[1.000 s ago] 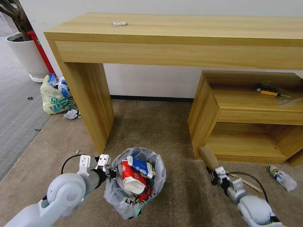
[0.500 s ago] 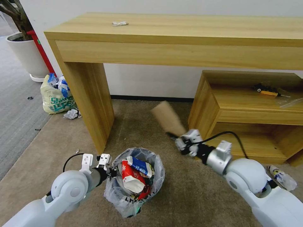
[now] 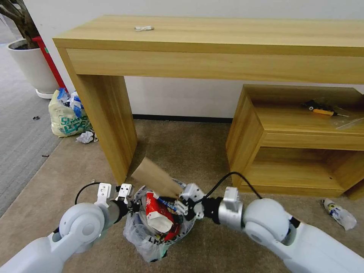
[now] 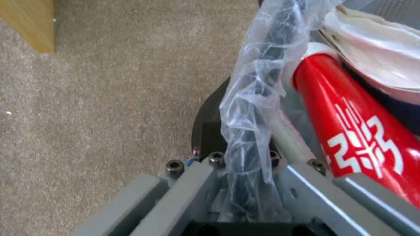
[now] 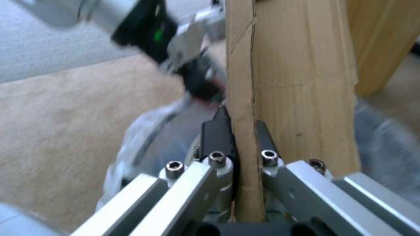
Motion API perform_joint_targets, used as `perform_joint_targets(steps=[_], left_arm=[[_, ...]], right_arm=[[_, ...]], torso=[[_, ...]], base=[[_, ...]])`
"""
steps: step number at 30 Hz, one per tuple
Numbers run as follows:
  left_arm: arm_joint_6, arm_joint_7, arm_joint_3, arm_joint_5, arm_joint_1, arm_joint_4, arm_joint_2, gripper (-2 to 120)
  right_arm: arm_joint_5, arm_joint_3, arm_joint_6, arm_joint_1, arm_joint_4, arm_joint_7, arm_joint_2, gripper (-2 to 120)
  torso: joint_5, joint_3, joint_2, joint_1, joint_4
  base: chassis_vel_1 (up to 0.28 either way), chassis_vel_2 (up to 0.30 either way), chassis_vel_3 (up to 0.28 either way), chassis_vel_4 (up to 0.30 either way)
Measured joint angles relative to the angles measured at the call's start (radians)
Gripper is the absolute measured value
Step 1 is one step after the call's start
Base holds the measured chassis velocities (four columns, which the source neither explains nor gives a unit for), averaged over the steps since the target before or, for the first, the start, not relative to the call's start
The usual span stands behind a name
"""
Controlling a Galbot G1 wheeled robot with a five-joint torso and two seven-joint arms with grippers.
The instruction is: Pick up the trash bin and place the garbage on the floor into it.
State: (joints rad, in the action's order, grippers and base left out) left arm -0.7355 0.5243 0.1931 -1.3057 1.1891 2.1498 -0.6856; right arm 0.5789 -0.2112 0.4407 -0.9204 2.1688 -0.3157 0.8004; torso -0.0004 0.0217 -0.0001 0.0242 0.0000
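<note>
The trash bin (image 3: pixel 146 239), black with a clear plastic liner, stands low in the head view, stuffed with a red and white wrapper (image 3: pixel 157 216) and other garbage. My left gripper (image 3: pixel 131 204) is shut on its rim; the left wrist view shows the left gripper (image 4: pixel 245 157) pinching the black rim (image 4: pixel 210 124) and bag beside the red wrapper (image 4: pixel 350 131). My right gripper (image 3: pixel 182 201) is shut on a cardboard piece (image 3: pixel 155 178), held tilted just above the bin's mouth. In the right wrist view the cardboard (image 5: pixel 297 82) sits between the right gripper's (image 5: pixel 242 131) black pads. A plastic bottle (image 3: pixel 338 214) lies on the floor (image 3: pixel 212 151).
A wooden desk (image 3: pixel 212 38) stands right behind the bin, its leg (image 3: pixel 110 121) close to it. A low shelf (image 3: pixel 303 140) holds a yellow-handled tool (image 3: pixel 322 111). A yellowish tied bag (image 3: pixel 66 117), crumpled paper (image 3: pixel 85 137) and a white plant pot (image 3: pixel 32 64) sit far left.
My right arm has swung the cardboard from low at the right, up and across to the left, and now holds it over the bin. The left gripper has kept its hold on the rim.
</note>
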Motion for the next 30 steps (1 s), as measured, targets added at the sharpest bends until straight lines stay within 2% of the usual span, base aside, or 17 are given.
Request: perform_joint_targets(steps=[5,14,17,20,21,25,26,29,30], left_arm=[[0.000,0.001,0.001,-0.008,0.000,0.009,0.002,0],[0.000,0.002,0.006,-0.011,0.004,0.022,0.007,0],[0.000,0.002,0.008,-0.011,0.006,0.024,0.007,0],[0.000,0.002,0.009,-0.010,0.010,0.022,0.005,0],[0.000,0.002,0.009,-0.010,0.010,0.022,0.005,0],[0.000,0.004,0.012,-0.012,0.011,0.013,0.003,0],[0.000,0.004,0.012,-0.012,0.011,0.013,0.003,0],[0.000,0.006,0.014,-0.016,0.011,0.009,0.002,0],[0.000,0.006,0.014,-0.016,0.011,0.009,0.002,0]], right_arm=[[0.000,-0.025,0.024,-0.006,-0.017,0.003,0.005,0],[0.000,-0.012,0.066,-0.039,-0.030,0.019,-0.002,0],[-0.001,-0.009,0.069,-0.043,-0.022,0.028,-0.003,6],[0.001,0.003,0.069,-0.049,0.001,0.046,-0.004,21],[0.001,0.003,0.069,-0.049,0.001,0.046,-0.004,21],[0.010,0.048,0.066,-0.073,0.038,0.050,-0.032,39],[0.010,0.048,0.066,-0.073,0.038,0.050,-0.032,39],[0.012,0.100,0.061,-0.098,0.051,0.029,-0.057,52],[0.012,0.100,0.061,-0.098,0.051,0.029,-0.057,52]], torso=[[0.0000,0.000,0.000,0.000,-0.0001],[0.0000,0.000,0.000,0.000,-0.0001],[0.0000,0.000,0.000,0.000,-0.0001],[0.0000,0.000,0.000,0.000,-0.0001],[0.0000,0.000,0.000,0.000,-0.0001],[0.0000,0.000,0.000,0.000,-0.0001],[0.0000,0.000,0.000,0.000,-0.0001],[0.0000,0.000,0.000,0.000,-0.0002],[0.0000,0.000,0.000,0.000,-0.0002]], base=[[0.000,0.000,0.000,0.000],[0.000,0.000,0.000,0.000],[0.000,0.000,0.000,0.000],[0.000,0.000,0.000,0.000],[0.000,0.000,0.000,0.000],[0.000,0.000,0.000,0.000],[0.000,0.000,0.000,0.000],[0.000,0.000,0.000,0.000],[0.000,0.000,0.000,0.000]])
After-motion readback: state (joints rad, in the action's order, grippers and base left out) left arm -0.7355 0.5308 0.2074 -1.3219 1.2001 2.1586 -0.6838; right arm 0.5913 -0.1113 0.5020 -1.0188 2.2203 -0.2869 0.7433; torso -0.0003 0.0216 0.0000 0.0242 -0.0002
